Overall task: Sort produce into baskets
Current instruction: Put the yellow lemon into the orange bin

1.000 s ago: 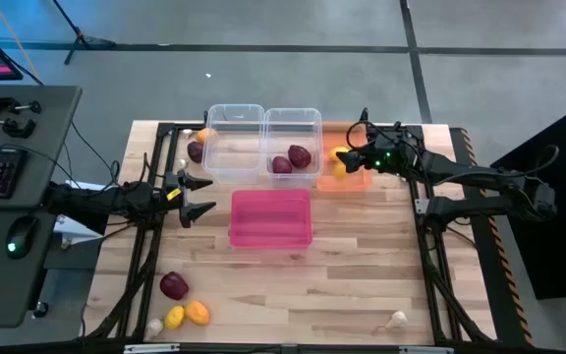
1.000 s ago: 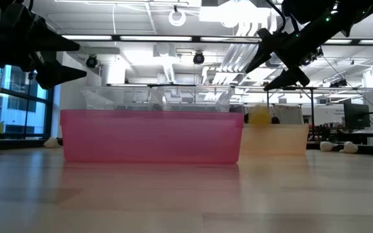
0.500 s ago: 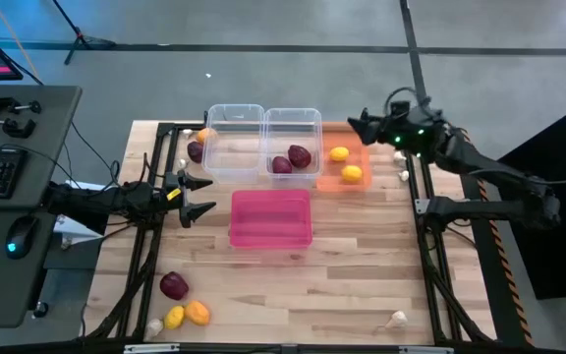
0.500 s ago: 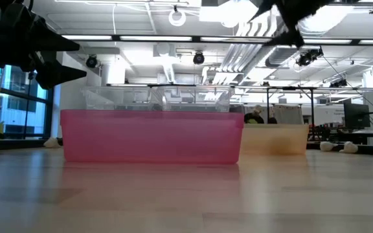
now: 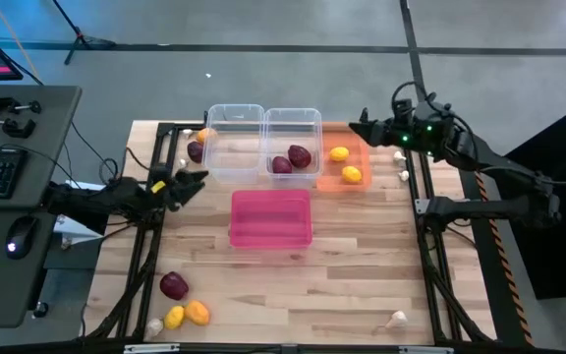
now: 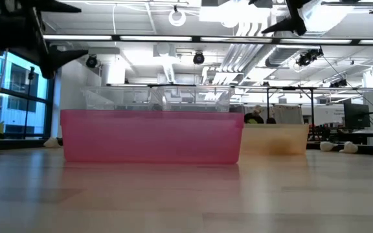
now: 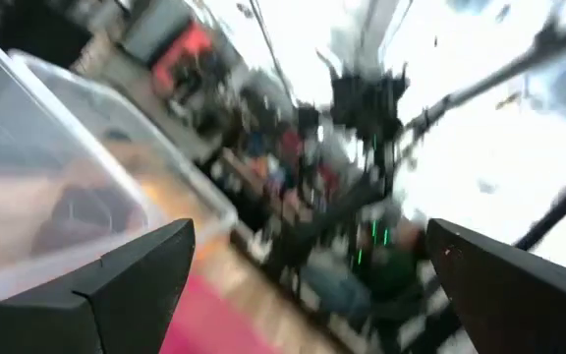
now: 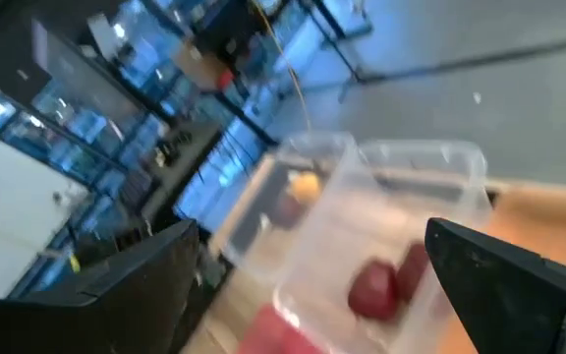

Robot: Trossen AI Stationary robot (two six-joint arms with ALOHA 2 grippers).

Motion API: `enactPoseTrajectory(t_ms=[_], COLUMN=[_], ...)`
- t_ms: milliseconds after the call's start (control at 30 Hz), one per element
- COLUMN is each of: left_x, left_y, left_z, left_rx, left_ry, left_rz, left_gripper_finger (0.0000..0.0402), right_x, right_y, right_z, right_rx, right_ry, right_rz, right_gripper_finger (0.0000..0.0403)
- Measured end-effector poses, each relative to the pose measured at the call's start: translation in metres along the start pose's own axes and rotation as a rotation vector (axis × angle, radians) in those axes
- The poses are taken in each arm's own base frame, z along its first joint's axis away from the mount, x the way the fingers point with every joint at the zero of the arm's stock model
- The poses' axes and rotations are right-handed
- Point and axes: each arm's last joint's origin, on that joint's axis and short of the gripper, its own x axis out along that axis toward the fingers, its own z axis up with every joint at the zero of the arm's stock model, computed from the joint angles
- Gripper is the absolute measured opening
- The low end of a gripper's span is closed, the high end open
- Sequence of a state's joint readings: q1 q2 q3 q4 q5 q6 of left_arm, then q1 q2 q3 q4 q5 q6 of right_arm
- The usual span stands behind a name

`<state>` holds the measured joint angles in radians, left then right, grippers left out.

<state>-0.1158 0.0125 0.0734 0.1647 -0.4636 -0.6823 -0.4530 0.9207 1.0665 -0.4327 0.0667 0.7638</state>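
My left gripper [image 5: 197, 183] is open and empty above the table's left side, near the pink basket [image 5: 271, 217]; the low view [image 6: 75, 31] shows it high above the table. My right gripper [image 5: 355, 125] is open and empty, raised over the far edge beside the orange basket [image 5: 328, 183]. Two lemons [image 5: 339, 153] [image 5: 351, 174] lie in the orange basket. Two red onions [image 5: 281, 164] [image 5: 300, 155] lie in the right clear basket [image 5: 293, 123]. The left clear basket [image 5: 235, 140] stands beside it. The right wrist view shows the clear baskets [image 8: 440, 172] and the onions [image 8: 371, 287].
A red onion [image 5: 196, 151] and an orange fruit [image 5: 202, 135] lie left of the clear baskets. Near the front left lie a red onion [image 5: 173, 285], a lemon, an orange fruit [image 5: 174, 317] [image 5: 197, 313] and a garlic bulb [image 5: 154, 325]. More garlic lies at the front right [image 5: 397, 319] and right of the orange basket [image 5: 404, 176].
My right gripper has risen and drawn back from over the orange basket toward the table's far right corner; two lemons now show lying in that basket. My left gripper has risen a little and turned about its wrist.
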Motion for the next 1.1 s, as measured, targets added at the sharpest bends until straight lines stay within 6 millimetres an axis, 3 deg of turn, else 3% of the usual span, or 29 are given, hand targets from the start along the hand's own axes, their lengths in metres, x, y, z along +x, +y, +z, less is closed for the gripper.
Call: enactPoseTrajectory(t_ms=[167, 333, 467, 667, 733, 833, 967, 1100], left_x=[0.000, 0.012, 0.042, 0.078, 0.084, 0.083, 0.056, 0.029], left_y=[-0.010, -0.040, -0.079, -0.122, -0.134, -0.148, -0.157, -0.163], left_z=[0.017, 0.035, 0.051, 0.054, 0.044, 0.007, -0.048, -0.090], left_rx=[-0.171, -0.127, 0.064, 0.357, 0.375, 0.351, 0.374, 0.343], left_ry=[-0.198, -0.073, 0.186, 0.797, 0.918, 1.100, 1.499, 1.666], left_rz=[-0.062, -0.251, -0.229, -0.013, 0.010, -0.027, 0.002, 0.225], left_gripper_finger=[0.0390, 0.0390, 0.0390, 0.0390, 0.0390, 0.0390, 0.0390, 0.0390], right_x=[-0.001, -0.001, -0.001, -0.002, -0.002, -0.002, -0.003, -0.004], right_y=[-0.004, -0.007, -0.009, -0.010, -0.012, -0.016, -0.019, -0.021], right_z=[-0.010, -0.011, -0.010, -0.011, -0.013, -0.016, -0.018, -0.019], right_rx=[-0.005, -0.006, -0.012, -0.075, -0.098, -0.133, -0.153, -0.167], right_ry=[0.072, 0.033, -0.011, 0.006, 0.030, 0.059, 0.074, 0.082], right_rz=[-0.077, -0.155, -0.199, -0.219, -0.239, -0.275, -0.320, -0.352], right_gripper_finger=[0.0385, 0.0385, 0.0385, 0.0385, 0.0385, 0.0385, 0.0385, 0.0385])
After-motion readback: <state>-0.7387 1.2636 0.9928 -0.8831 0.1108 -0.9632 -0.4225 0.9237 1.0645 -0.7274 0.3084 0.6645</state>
